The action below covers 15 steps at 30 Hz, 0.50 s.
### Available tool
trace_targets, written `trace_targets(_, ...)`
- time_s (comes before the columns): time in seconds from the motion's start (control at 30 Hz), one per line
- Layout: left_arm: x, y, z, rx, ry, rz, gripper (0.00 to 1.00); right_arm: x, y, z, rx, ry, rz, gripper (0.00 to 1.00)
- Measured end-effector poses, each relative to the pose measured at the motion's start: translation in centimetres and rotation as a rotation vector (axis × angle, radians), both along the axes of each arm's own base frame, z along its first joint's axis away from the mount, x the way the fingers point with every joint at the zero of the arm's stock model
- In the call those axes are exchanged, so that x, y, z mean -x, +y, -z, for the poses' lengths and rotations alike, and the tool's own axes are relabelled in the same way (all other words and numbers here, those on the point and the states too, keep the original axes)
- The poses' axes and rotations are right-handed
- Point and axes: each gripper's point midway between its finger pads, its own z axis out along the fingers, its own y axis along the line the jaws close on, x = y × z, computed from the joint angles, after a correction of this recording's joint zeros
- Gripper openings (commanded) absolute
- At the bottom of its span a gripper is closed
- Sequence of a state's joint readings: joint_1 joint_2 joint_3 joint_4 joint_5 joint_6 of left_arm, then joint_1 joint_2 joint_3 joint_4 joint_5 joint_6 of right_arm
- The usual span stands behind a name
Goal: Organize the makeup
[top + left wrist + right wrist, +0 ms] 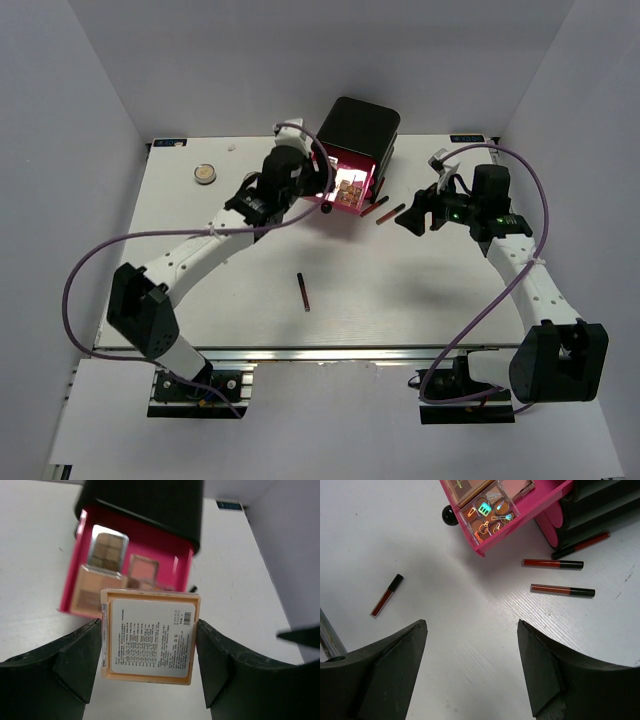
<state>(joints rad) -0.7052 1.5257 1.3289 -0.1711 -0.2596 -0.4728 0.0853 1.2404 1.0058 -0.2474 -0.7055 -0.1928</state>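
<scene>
My left gripper (149,629) is shut on a flat square peach palette (150,650), its printed label facing the camera, held just in front of the open pink drawer (182,555) of the black box (358,128). Several palettes (106,549) lie in that drawer. My right gripper (471,630) is open and empty above bare table, right of the drawer (412,215). Three dark red and black sticks (552,564) lie beside the box. Another stick (303,292) lies at mid-table. A round tan compact (205,174) sits at the far left.
The drawer's black knob (449,515) sticks out towards the table's middle. White walls close the table (200,310) at back and sides. Purple cables loop off both arms.
</scene>
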Motion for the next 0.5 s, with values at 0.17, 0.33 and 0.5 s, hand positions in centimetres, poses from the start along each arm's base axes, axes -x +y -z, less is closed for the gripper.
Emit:
trace_targets(0.17,-6.5,1.4,0.9,0.011,0.018,-0.085,0.24,0.1,0.1,0.3,-0.006,-0.004,-0.007,0.76)
trace_targets(0.33,-9.7,1.1,4.1,-0.019,0.072,-0.091,0.27,0.1,0.1,0.5,-0.008,-0.010,-0.008,0.76)
trace_targets(0.5,-11.0,0.7,5.8,-0.035,0.099,-0.077,0.37,0.2,0.1,0.8,-0.007,-0.003,-0.008,0.76)
